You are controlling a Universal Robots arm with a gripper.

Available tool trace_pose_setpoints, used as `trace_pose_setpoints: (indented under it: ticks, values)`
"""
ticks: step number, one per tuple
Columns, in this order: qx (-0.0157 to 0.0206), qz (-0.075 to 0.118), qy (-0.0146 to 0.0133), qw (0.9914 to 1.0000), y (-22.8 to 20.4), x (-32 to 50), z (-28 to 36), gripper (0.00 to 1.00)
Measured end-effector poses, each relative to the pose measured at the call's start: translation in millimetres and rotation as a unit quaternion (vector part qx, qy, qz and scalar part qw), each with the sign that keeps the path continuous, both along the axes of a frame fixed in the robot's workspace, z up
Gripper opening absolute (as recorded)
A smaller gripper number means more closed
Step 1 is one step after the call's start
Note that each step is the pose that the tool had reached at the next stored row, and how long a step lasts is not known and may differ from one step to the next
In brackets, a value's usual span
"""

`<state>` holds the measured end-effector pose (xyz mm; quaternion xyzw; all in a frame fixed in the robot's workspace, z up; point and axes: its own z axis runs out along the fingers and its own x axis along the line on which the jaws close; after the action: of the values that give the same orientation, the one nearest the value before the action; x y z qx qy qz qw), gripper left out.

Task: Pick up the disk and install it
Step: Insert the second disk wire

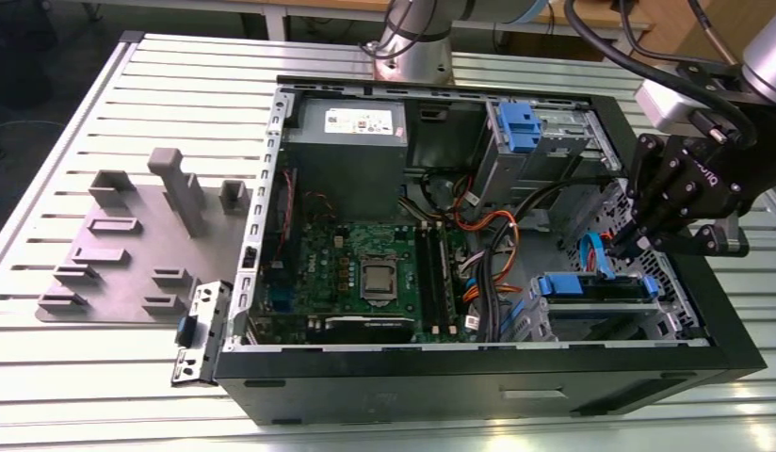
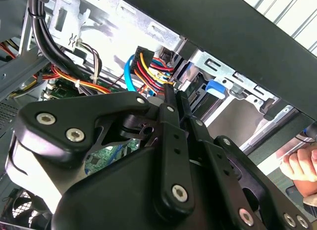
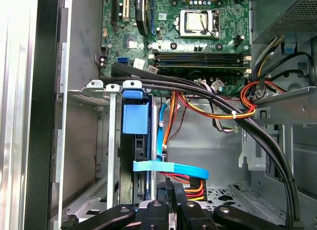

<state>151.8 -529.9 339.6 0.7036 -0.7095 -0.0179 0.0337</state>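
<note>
Exterior view: my fingers (image 1: 639,241) hang inside the open case (image 1: 489,362), at the corner by the exterior view's right, just above the drive cage (image 1: 665,315). The disk (image 1: 595,285) sits in that cage, blue caddy end showing.

First wrist view: the disk (image 3: 135,118) stands edge-on between the cage rails (image 3: 113,141). My fingers (image 3: 171,189) are clenched together with nothing between them, near the disk but not gripping it.

Judgement: the disk looks seated or close to it. Any push belongs square on the caddy end, along the rails, never sideways.

Room is tight. A blue ribbon cable (image 3: 171,166) loops just beside the disk, and black cables (image 3: 198,86) cross nearby. The case rim is close on the outer side. In the second wrist view a person's hand (image 2: 299,165) rests outside the case.
</note>
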Motion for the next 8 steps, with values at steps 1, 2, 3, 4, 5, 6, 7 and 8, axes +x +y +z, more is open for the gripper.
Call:
trace_pose_setpoints:
  ticks: [1, 2, 3, 4, 5, 6, 7, 8]
  values:
    - [0.0, 0.0, 0.0, 1.0, 0.0, -0.2, 0.0, 0.16]
    - [0.0, 0.0, 0.0, 1.0, 0.0, -0.4, 0.0, 0.16]
    - [0.0, 0.0, 0.0, 1.0, 0.0, -0.4, 0.0, 0.16]
    - [0.0, 0.0, 0.0, 1.0, 0.0, -0.4, 0.0, 0.16]
    - [0.0, 0.0, 0.0, 1.0, 0.0, -0.4, 0.0, 0.16]
    - [0.0, 0.0, 0.0, 1.0, 0.0, -0.5, 0.0, 0.16]
    - [0.0, 0.0, 0.0, 1.0, 0.0, -0.5, 0.0, 0.16]
    - [0.0, 0.0, 0.0, 1.0, 0.0, -0.5, 0.0, 0.16]
